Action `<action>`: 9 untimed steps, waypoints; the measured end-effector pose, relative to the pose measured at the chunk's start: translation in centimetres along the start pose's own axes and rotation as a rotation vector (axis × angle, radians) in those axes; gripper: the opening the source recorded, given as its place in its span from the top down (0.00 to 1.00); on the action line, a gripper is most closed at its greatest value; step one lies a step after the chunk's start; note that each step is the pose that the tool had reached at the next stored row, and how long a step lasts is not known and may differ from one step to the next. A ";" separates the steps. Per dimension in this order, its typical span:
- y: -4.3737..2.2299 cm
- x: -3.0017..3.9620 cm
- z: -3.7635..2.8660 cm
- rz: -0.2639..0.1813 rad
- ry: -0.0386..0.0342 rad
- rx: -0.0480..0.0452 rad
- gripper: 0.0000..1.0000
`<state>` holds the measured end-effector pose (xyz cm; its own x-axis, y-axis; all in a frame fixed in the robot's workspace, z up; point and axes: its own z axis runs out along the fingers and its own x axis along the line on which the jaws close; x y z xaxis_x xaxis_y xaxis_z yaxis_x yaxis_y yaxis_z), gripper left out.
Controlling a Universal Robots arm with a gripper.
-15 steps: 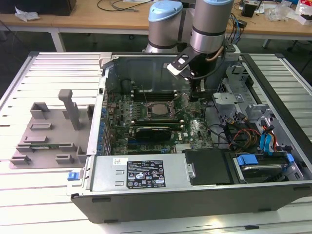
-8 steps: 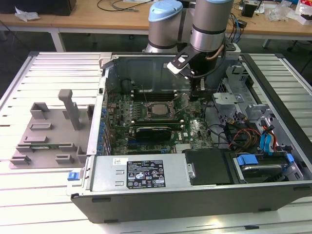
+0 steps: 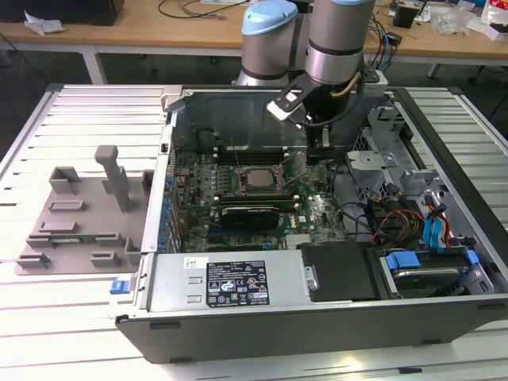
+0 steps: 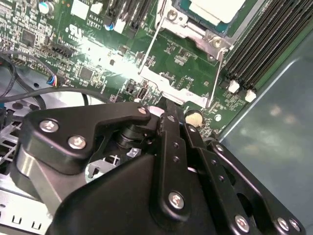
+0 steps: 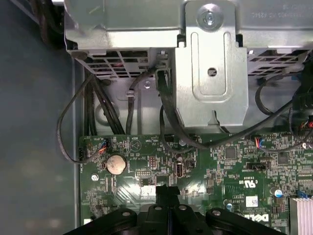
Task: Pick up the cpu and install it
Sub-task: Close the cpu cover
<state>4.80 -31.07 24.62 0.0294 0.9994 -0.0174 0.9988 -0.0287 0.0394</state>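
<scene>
The gripper [image 5: 167,192] hangs low inside the computer case [image 3: 238,325], and its two fingers are pressed together with nothing between them. Right under the tips is the green board [image 5: 220,169], and just beside them sits a round silver battery [image 5: 116,164]. A little past the tips, in the second wrist view, a thin wire lever [image 4: 215,81] stands up from the board. Beyond the lever is the shiny metal socket frame [image 4: 195,30], and inside it lies the cpu [image 4: 217,7] — flat, pale side up, and apart from the fingers. So the chip looks to be in its place already, and the job in hand seems to be the locking lever. To do that well, I think the closed tips should touch only the wire, not the little parts on the board — those could break. A slow, steady push seems best, with the chip lying flat. Far from the fingers, outside the case, the grey tray [image 3: 71,230] rests on the table [image 3: 79,119].
</scene>
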 end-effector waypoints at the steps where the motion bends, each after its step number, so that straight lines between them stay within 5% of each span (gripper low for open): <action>1: -0.44 0.03 0.01 0.000 0.0012 0.0008 0.89; 9: -3.83 0.18 -0.15 0.000 0.0004 -0.0052 0.89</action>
<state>0.97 -30.78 24.62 0.0296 0.9994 -0.0170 0.9986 -0.0288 0.0446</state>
